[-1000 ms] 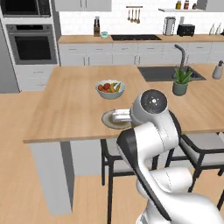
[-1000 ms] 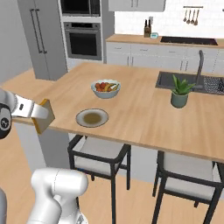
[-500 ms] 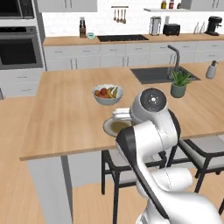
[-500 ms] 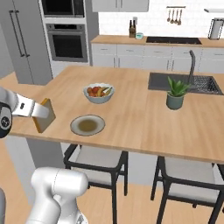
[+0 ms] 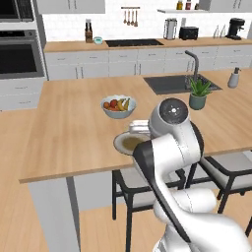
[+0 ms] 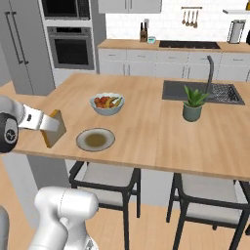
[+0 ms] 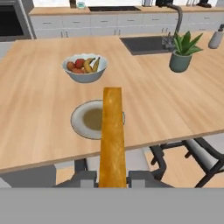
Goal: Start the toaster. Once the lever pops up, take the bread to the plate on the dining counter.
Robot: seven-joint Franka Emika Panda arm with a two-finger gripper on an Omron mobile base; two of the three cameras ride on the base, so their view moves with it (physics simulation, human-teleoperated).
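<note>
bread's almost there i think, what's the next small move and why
Probably carry the bread forward over the plate, then lower it. The pincer is shut on the slice short of the dining counter edge, and the plate lies just ahead, bare.

Hidden and cut-off parts

In the left base view the arm's white body covers the right part of the plate [image 5: 126,143] near the dining counter's [image 5: 64,133] front edge. In the hand view, the bread [image 7: 112,138] hides the plate's right-of-centre strip.
</note>
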